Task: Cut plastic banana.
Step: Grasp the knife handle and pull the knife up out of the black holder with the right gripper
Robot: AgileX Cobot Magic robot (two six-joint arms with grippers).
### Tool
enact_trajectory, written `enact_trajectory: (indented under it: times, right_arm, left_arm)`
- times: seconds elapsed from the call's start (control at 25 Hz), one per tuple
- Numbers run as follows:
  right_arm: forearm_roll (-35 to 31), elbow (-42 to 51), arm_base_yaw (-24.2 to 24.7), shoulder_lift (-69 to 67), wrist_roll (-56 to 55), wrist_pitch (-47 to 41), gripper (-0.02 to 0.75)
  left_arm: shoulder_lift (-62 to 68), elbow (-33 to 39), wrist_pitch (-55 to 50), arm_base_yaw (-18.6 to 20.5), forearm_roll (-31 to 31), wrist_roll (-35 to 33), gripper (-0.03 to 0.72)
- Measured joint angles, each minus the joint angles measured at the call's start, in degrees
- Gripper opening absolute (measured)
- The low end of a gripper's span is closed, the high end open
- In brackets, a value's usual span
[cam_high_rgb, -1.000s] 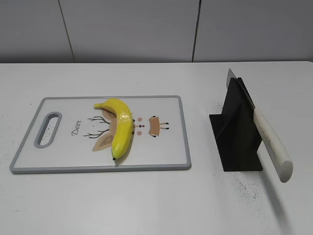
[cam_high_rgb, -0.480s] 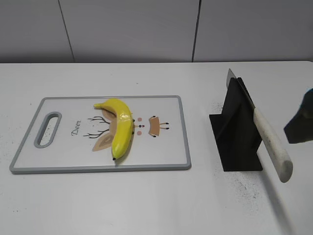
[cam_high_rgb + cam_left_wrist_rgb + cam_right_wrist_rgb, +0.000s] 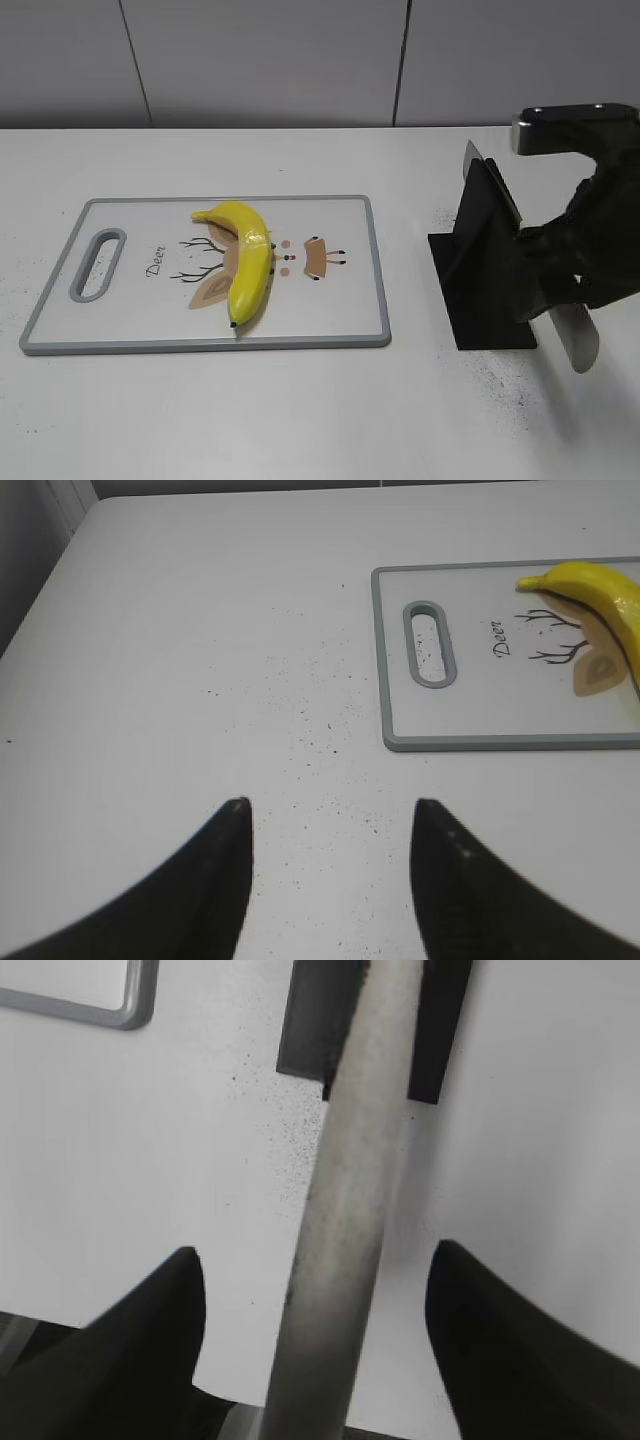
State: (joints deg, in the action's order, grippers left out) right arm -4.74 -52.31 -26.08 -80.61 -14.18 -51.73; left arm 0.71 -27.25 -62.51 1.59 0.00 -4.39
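A yellow plastic banana (image 3: 245,262) lies on a white cutting board (image 3: 330,322) with a grey rim, left of centre. It also shows at the right edge of the left wrist view (image 3: 600,588). A knife rests in a black stand (image 3: 480,285); its blade (image 3: 490,175) points up and its white handle (image 3: 574,340) slopes down to the right. My right gripper (image 3: 315,1260) is open and straddles the handle (image 3: 345,1210) without touching it. My left gripper (image 3: 330,810) is open and empty over bare table, left of the board (image 3: 390,660).
The white table (image 3: 300,420) runs to a grey wall at the back. Dark specks dot the surface round the stand and near my left gripper. The board has a slot handle (image 3: 98,265) at its left end.
My right arm has come in from the right edge and now sits over the knife handle, hiding most of it. The banana, board and stand have not moved.
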Motion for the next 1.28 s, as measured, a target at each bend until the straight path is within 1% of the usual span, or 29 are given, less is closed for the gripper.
enact_trajectory:
  times: [0.16, 0.28, 0.32, 0.4, 0.48, 0.8, 1.04, 1.28]
  right_arm:
    - [0.0, -0.1, 0.0, -3.5, -1.7, 1.5, 0.501]
    - [0.0, -0.1, 0.0, -5.2, -2.3, 1.7, 0.442]
    - [0.0, -0.1, 0.0, -5.5, -2.3, 1.7, 0.405]
    - [0.0, -0.1, 0.0, -5.7, -2.5, 1.7, 0.308]
    - [0.2, -0.1, 0.0, -5.7, -3.1, 1.6, 0.174]
    - [0.2, -0.2, 0.1, -5.0, -5.9, 1.6, 0.165]
    - [0.2, -1.5, 0.1, 0.8, -6.5, -0.2, 0.165]
    - [0.0, -5.1, -0.1, 7.3, -6.3, -0.1, 0.162]
  left_arm:
    - [0.0, 0.0, 0.0, 0.0, 0.0, 0.0, 0.49]
    - [0.0, 0.0, 0.0, 0.0, 0.0, 0.0, 0.49]
    - [0.0, 0.0, 0.0, 0.0, 0.0, 0.0, 0.49]
    - [0.0, 0.0, 0.0, 0.0, 0.0, 0.0, 0.49]
    - [0.0, 0.0, 0.0, 0.0, 0.0, 0.0, 0.49]
    - [0.0, 0.0, 0.0, 0.0, 0.0, 0.0, 0.49]
    - [0.0, 0.0, 0.0, 0.0, 0.0, 0.0, 0.49]
    - [0.0, 0.0, 0.0, 0.0, 0.0, 0.0, 0.49]
